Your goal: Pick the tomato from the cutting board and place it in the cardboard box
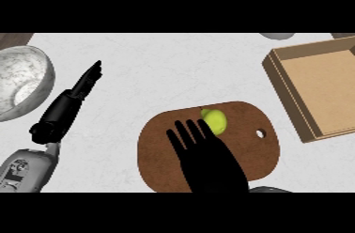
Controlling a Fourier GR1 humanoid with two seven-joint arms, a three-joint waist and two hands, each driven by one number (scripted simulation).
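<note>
The right hand hovers with straight, spread fingers whose tips reach the yellow-green tomato on the cutting board. It looks light, smooth, rollable and bruisable; cup its sides. The cardboard box sits further right.

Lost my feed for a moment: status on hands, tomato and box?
Right hand open, fingers over cutting board, at yellow-green tomato. Left hand open, resting left. Tomato not gripped. Cardboard box unobstructed.
</note>
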